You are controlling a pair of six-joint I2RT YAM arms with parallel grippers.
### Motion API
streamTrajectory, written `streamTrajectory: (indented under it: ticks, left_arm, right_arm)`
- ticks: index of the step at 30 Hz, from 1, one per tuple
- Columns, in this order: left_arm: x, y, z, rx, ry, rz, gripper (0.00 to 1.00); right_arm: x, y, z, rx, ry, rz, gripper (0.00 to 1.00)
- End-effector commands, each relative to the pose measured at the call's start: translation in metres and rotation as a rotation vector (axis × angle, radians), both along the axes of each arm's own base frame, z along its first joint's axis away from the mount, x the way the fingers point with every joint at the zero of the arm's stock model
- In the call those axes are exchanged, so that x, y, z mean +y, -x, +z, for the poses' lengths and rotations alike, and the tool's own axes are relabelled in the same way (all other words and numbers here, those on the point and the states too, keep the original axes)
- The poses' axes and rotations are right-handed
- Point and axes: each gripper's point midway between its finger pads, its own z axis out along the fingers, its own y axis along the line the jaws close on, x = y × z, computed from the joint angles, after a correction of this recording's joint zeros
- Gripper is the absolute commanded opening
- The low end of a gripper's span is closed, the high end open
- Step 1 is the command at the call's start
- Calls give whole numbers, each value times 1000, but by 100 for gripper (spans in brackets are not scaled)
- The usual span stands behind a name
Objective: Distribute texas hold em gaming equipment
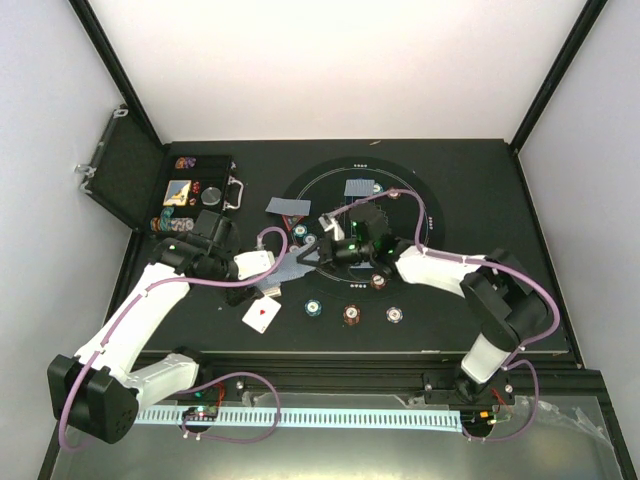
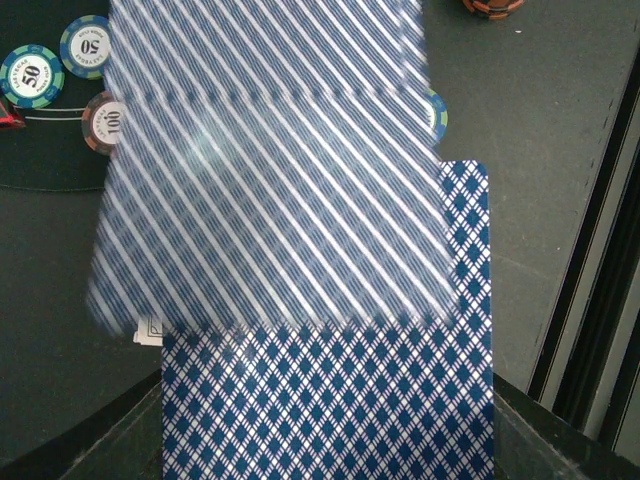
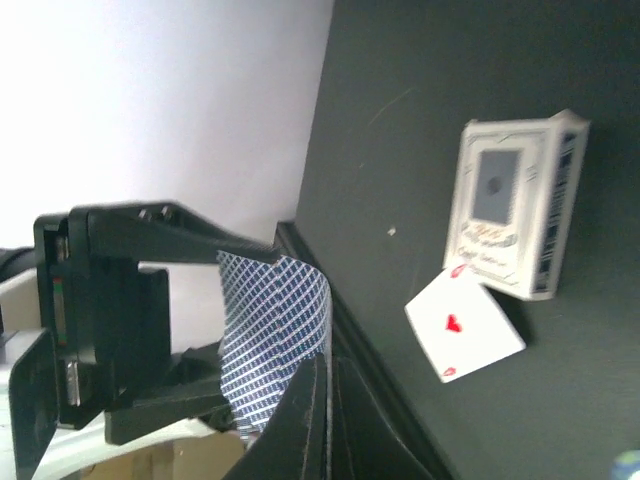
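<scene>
My left gripper (image 1: 258, 268) is shut on a deck of blue diamond-backed playing cards (image 2: 330, 410), which hides its fingers in the left wrist view. The top card (image 2: 270, 200) is blurred and slid partly off the deck. My right gripper (image 3: 330, 385) is shut on the edge of that bent blue-backed card (image 3: 275, 330), just right of the deck at the mat's left rim (image 1: 303, 256). Two face-down cards (image 1: 288, 206) (image 1: 361, 186) lie on the round mat (image 1: 420, 215). An ace of hearts (image 1: 262, 315) lies face up in front. Striped chips (image 1: 314, 308) (image 1: 352, 315) (image 1: 395, 315) sit along the near side.
The open black case (image 1: 130, 175) with chips in its tray (image 1: 185, 195) stands at the back left. A card box (image 3: 515, 205) lies by the ace (image 3: 465, 325). Chips marked 50 (image 2: 30, 75) and 100 (image 2: 103, 122) lie near the deck. Black frame rails run along the table's near edge.
</scene>
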Motion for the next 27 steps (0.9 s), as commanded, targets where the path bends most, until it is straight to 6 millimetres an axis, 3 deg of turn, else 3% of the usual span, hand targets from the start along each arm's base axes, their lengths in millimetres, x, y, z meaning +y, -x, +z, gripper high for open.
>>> streamTrajectory:
  ticks: [1,6,11,15,21,27]
  left_arm:
    - [-4,-5,13,-39,33,-7,2]
    - [-3,-5,12,-43,25,-5,2]
    - [0,-5,8,-48,14,-4,2]
    - [-2,-6,6,-36,18,-6,2]
    - [-5,-7,12,-40,36,-4,1]
    - [-1,-3,10,-46,20,-2,1]
  right_arm:
    - [-31,-25,-14,-3,77,-79,1]
    - [-46,-53,0,-23,46,-103,1]
    - [-45,-49,12,-42,19,-92,1]
    - [-47,-34,8,-25,10,-89,1]
    - [-15,-10,-16,28,29,-18,1]
    - [28,1,-42,64,45,41,1]
